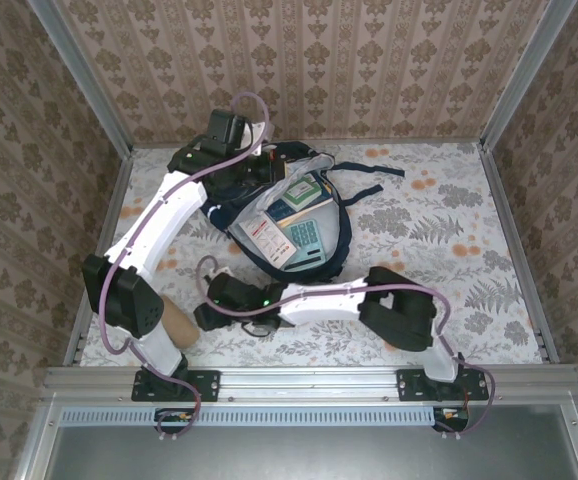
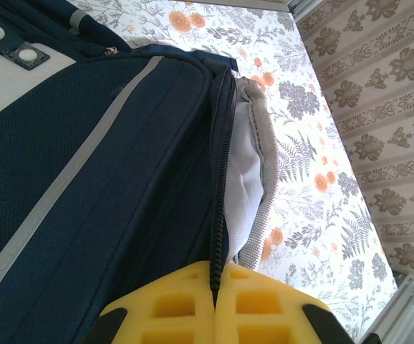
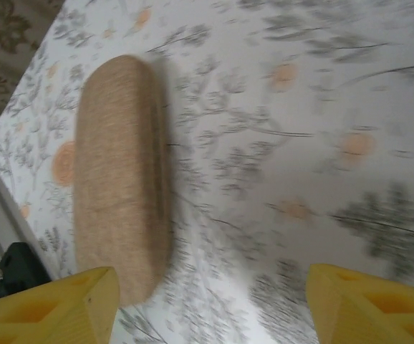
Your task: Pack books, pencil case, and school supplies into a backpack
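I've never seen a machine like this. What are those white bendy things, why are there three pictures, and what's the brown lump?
The white bendy things are two robot arms bolted to the table edge. One picture looks down from above; the other two come from little cameras on each wrist. On the flowery table lies a dark blue backpack, open, with books and a calculator in it. The left gripper has its yellow fingers pinched shut on the backpack's zipper edge. The right gripper is open above the table, beside the brown lump, a pencil case, which it isn't holding.
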Available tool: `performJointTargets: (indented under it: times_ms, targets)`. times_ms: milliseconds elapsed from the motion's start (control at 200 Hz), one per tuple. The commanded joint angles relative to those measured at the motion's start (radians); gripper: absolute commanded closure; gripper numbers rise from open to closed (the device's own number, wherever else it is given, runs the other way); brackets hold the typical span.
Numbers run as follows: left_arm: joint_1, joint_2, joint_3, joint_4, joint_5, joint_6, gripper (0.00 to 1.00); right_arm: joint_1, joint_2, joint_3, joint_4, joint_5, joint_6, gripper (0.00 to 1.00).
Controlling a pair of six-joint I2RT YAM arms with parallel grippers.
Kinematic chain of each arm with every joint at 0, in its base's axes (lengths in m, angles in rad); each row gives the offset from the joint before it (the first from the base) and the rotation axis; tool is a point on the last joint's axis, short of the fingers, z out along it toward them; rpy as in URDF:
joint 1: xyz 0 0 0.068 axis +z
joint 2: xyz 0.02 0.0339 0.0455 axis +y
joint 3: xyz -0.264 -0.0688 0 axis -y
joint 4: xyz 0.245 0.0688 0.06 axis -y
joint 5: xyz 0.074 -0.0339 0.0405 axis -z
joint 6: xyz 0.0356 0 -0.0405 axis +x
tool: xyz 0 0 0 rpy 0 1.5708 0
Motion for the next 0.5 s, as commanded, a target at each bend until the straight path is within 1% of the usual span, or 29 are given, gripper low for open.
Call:
performJointTargets:
  times_ms: [0, 120, 250, 375, 405, 495]
  targets:
    - [0.011, -0.047, 0.055, 0.023, 0.032, 0.013, 1.0, 0.02, 0.089, 0.102, 0.007, -0.035, -0.058, 0.27]
    - [0.012, -0.067, 0.037, 0.021, 0.026, 0.015, 1.0, 0.04, 0.169, 0.188, -0.015, -0.041, -0.077, 0.22]
    - [0.014, -0.08, 0.016, 0.027, 0.028, 0.007, 1.0, 0.048, 0.252, 0.287, -0.076, -0.05, -0.1, 0.2]
    - [0.014, -0.091, -0.002, 0.034, 0.028, 0.002, 1.0, 0.057, 0.301, 0.347, -0.113, -0.071, -0.129, 0.18]
    - [0.014, -0.093, -0.005, 0.034, 0.026, 0.001, 1.0, 0.058, 0.31, 0.357, -0.121, -0.076, -0.135, 0.15]
    - [0.016, -0.099, -0.008, 0.033, 0.023, 0.002, 1.0, 0.062, 0.345, 0.405, -0.185, -0.081, -0.149, 0.16]
